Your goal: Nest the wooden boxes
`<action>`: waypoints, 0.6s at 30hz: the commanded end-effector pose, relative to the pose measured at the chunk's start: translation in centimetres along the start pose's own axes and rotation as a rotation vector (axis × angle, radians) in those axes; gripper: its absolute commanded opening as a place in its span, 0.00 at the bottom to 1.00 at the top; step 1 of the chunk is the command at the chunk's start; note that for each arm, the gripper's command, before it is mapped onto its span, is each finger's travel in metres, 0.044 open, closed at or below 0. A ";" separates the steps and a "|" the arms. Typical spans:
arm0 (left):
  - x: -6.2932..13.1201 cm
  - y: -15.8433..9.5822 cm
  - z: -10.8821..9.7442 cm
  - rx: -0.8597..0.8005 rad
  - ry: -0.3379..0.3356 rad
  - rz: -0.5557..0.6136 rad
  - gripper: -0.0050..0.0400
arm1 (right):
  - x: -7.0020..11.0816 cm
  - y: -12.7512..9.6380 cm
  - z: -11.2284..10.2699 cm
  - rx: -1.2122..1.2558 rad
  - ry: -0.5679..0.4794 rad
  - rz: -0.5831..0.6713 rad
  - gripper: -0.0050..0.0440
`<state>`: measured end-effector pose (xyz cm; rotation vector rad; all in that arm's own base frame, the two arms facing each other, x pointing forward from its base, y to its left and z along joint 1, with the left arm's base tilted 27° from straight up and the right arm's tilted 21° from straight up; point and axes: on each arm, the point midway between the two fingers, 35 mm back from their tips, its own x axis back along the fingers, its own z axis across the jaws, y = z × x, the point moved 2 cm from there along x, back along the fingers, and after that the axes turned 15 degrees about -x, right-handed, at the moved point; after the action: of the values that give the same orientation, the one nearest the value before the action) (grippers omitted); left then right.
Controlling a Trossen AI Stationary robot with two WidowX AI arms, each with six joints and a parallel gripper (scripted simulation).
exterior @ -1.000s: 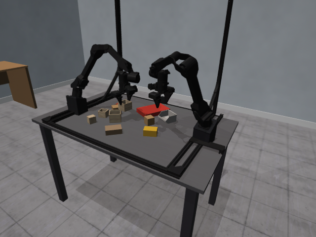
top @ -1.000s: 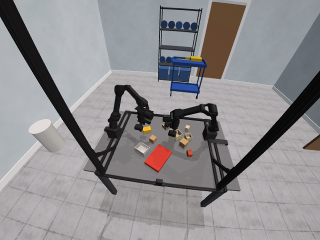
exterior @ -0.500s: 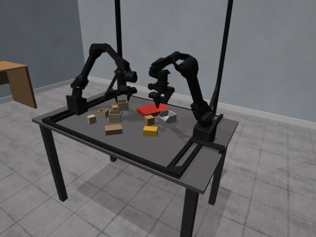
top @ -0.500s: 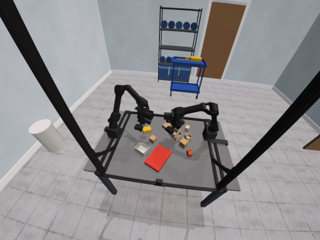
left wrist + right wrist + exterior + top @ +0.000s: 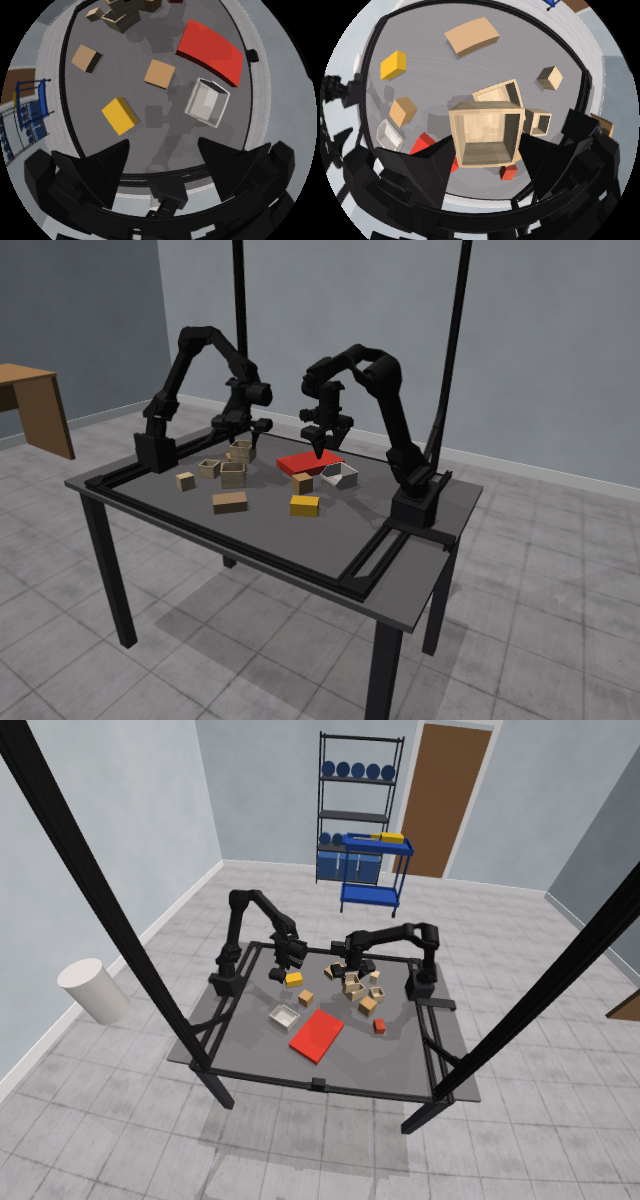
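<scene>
Right end effector (image 5: 352, 970) (image 5: 242, 444) (image 5: 486, 137): we have it clamped on a box, fingers well spread across opposite outer walls.
Held box (image 5: 352, 979) (image 5: 242, 452) (image 5: 125, 6) (image 5: 486, 132): wooden, mouth up, we hold it above the counter (image 5: 258, 1050) (image 5: 289, 544) (image 5: 80, 100) (image 5: 427, 50), between its middle and right edge.
Left end effector (image 5: 286, 969) (image 5: 327, 451) (image 5: 164, 141): fingers wide apart with nothing between them, raised toward the left edge.
Neighbouring box (image 5: 355, 992) (image 5: 233, 475) (image 5: 122, 21) (image 5: 495, 93): open side up, just beside the held one, partly hidden by it from the right wrist.
Small box (image 5: 376, 993) (image 5: 208, 468) (image 5: 530, 120): mouth up, nearer the right edge; nesting is not yet done.
Step in hand: we judge it is placing the held box so nesting can proceed. Which of the two larger boxes is bigger we cannot tell, so we confirm that first.
Doing it well: we square walls, keep the base level, lower slowly, and open only once it rests flat. Skewed, it could jam on a rim; our fingers need clearance too.
</scene>
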<state>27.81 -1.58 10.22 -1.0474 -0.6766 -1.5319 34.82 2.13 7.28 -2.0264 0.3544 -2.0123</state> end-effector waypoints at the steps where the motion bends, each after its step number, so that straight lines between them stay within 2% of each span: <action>1: 0.0 0.0 0.0 -0.001 0.001 0.002 1.00 | 0.4 0.2 -0.3 -0.107 0.007 0.001 0.10; 15: 0.0 0.0 0.0 -0.001 0.001 0.002 1.00 | 1.0 1.5 -1.4 -0.644 0.007 0.005 0.10; 18: 0.0 0.0 0.0 -0.001 0.001 0.002 1.00 | 1.0 1.6 -1.4 -0.682 0.007 0.005 0.10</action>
<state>27.80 -1.57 10.21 -1.0477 -0.6761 -1.5315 33.74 0.54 7.50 -2.3305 1.0697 -2.0795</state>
